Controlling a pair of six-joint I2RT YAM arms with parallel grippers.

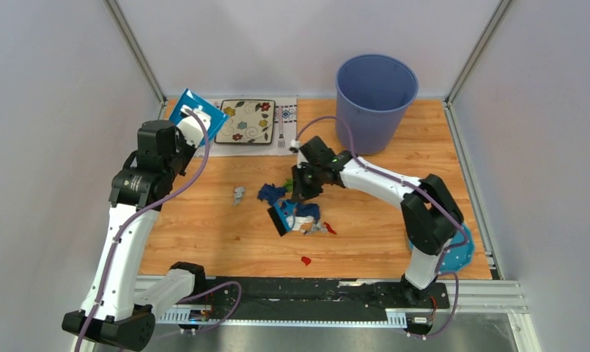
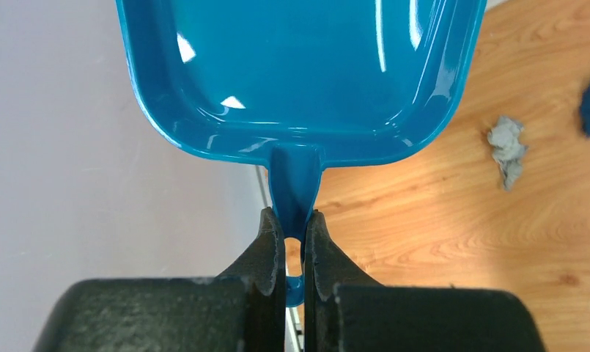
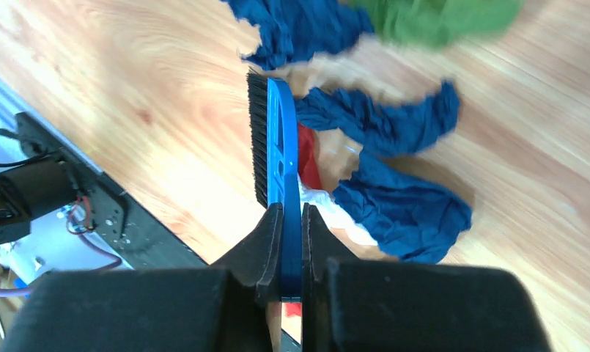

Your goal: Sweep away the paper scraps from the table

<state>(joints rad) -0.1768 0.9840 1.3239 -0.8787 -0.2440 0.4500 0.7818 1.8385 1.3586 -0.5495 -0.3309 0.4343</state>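
Observation:
My left gripper (image 2: 295, 220) is shut on the handle of a blue dustpan (image 2: 299, 73), held above the table's far left corner (image 1: 196, 114). My right gripper (image 3: 292, 213) is shut on a blue hand brush (image 3: 273, 139) with black bristles; it also shows in the top view (image 1: 283, 216). The brush stands among the paper scraps at mid-table: dark blue (image 3: 402, 209), green (image 3: 438, 18), red (image 3: 308, 165) and white bits. In the top view the pile (image 1: 306, 216) lies by the brush, a grey scrap (image 1: 238, 194) to its left and a red one (image 1: 305, 259) nearer me.
A blue waste bin (image 1: 376, 99) stands at the back right. A patterned plate (image 1: 246, 121) on a white placemat sits at the back left with a fork (image 1: 281, 137) beside it. The table (image 1: 204, 235) has metal frame edges.

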